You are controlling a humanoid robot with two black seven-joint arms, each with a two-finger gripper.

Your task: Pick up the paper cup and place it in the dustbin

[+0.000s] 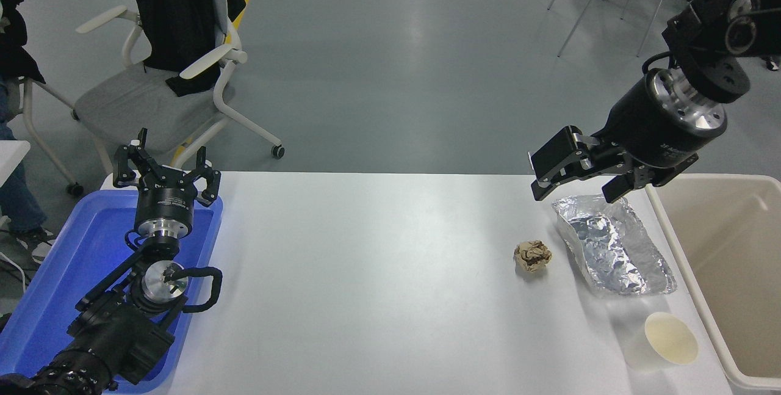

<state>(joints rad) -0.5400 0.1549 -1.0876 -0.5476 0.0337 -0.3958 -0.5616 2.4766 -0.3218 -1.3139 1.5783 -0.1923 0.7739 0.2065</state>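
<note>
Head view, and the right gripper (pixel 576 178) hangs in the air over the table's far right, jaws apart and empty, above the far end of the foil tray (pixel 613 251). The cup (pixel 665 340) stands on the table's near right corner, its mouth showing toward the camera; whether it stands dead upright or leans is hard to call from here. It sits just beside the bin (pixel 726 273), apart from the bin's wall, and just near of the foil tray.

Here's the line that matters: from the gripper, the cup lies at about 5 o'clock, down the picture and a touch right, with the whole foil tray stretched between them. The paper ball (pixel 532 256) sits off at the cup's 10 o'clock, out of the way.

The right arm looks to be the one for this. The left gripper (pixel 168 178) is parked over the blue tray (pixel 55 273) at the lower left, fingers spread, well apart from the cup.

The approach probably has to carry over the foil, then drop on the cup from above. After that, the bin is right next door at 3 o'clock.
</note>
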